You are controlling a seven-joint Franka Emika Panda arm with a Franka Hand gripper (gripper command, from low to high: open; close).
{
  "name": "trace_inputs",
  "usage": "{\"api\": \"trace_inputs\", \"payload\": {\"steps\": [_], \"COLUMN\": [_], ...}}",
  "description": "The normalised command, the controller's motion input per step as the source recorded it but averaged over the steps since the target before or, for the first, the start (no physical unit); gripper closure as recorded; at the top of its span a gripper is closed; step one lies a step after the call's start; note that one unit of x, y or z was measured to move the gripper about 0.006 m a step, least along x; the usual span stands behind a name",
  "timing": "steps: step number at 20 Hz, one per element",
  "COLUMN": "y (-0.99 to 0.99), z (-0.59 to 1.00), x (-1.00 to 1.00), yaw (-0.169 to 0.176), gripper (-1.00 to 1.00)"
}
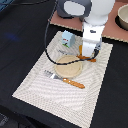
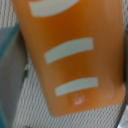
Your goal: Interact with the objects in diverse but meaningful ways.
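A golden-orange bread loaf (image 2: 70,55) with pale stripes fills the wrist view and lies on the striped placemat (image 2: 35,110). My gripper (image 1: 88,57) is low over the mat just beyond the plate, with the loaf right under it. The arm hides its fingers in the exterior view. Grey and dark shapes at the wrist view's edges are too blurred to read as fingers. A pale-blue carton (image 1: 67,39) stands at the mat's far edge, to the exterior view's left of the gripper. A beige pot (image 1: 123,17) sits at the back right.
A round tan plate (image 1: 69,66) lies on the placemat (image 1: 50,95), with orange-handled cutlery (image 1: 65,79) in front of it. A brown board (image 1: 112,32) lies behind the mat under the pot. A black cable (image 1: 48,45) loops down from the arm.
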Motion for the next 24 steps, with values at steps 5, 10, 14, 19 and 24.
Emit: {"api": "trace_inputs", "payload": {"steps": [5, 10, 14, 19, 24], "y": [0.35, 0.16, 0.06, -0.14, -0.72], "z": [-0.27, 0.6, 1.0, 1.0, 0.86], "x": [0.09, -0.08, -0.28, -0.11, 0.0], "yaw": [0.027, 0.0, 0.0, 0.0, -0.022], "gripper": [1.0, 1.0, 1.0, 1.0, 1.0]}}
